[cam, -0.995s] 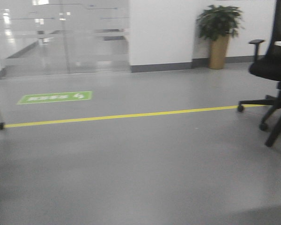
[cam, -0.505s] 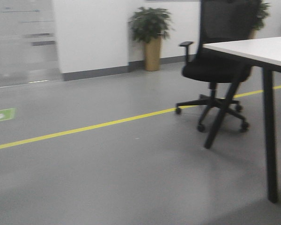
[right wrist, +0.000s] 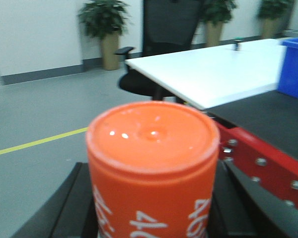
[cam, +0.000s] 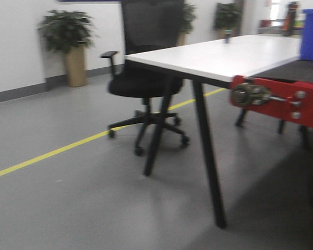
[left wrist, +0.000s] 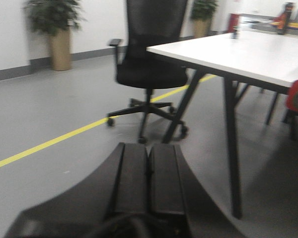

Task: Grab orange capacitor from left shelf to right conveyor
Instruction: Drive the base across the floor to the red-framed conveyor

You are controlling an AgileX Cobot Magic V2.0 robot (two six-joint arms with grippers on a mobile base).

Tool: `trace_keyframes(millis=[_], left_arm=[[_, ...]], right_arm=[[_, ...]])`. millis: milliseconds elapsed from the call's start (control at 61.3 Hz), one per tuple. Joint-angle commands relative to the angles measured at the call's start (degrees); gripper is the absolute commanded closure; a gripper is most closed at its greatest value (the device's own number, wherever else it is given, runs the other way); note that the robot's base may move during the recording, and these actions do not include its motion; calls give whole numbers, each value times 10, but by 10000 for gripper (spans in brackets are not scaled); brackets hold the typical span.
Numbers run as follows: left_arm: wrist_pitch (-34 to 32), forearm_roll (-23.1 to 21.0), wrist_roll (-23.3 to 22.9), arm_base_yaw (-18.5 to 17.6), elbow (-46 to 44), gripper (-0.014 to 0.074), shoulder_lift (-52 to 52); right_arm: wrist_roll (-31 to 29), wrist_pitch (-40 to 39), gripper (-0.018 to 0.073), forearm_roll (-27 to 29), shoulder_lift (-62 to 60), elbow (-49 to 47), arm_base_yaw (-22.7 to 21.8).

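The orange capacitor [right wrist: 151, 163], printed with white digits, fills the right wrist view, upright between the black fingers [right wrist: 77, 203] of my right gripper [right wrist: 151, 201], which is shut on it. The right conveyor shows its red bolted frame [cam: 281, 101] and dark belt [cam: 297, 70] at the front view's right edge. In the right wrist view the frame [right wrist: 260, 158] lies just right of the capacitor. My left gripper [left wrist: 149, 147] is shut with nothing in it, over the grey floor. The left shelf is out of view.
A white table [cam: 224, 54] on black legs [cam: 208, 156] adjoins the conveyor, with a black office chair [cam: 146, 78] behind it. A blue bin [cam: 312, 34] sits on the belt. A yellow line [cam: 47, 153] crosses the floor; a potted plant [cam: 68, 47] stands by the wall.
The front view has swung right: plant and chair slid leftward, the white table came in, and the red conveyor frame now appears at the right edge.
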Motion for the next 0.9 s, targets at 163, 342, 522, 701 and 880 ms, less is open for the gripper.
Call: trace_keyframes(millis=[163,342,522,701,880], left_arm=[[-51,-1,-1,-8,-3,723,-8],[-51,-1,-1,-8,-3,723,-8],[-51,-1,-1,11,-3,723,-8],[-51,-1,-1,37,-3,723,-8],[-51,-1,-1,45,-3,723,-8]], right_arm=[[1,-57,494,-4,9,-19,-1],[1,-57,494,-4,9,-19,-1],[1,-57,494,-4,9,-19,-1],[1,-57,494,-4,9,-19,-1],[1,-57,494,-4,9,-19,-1]])
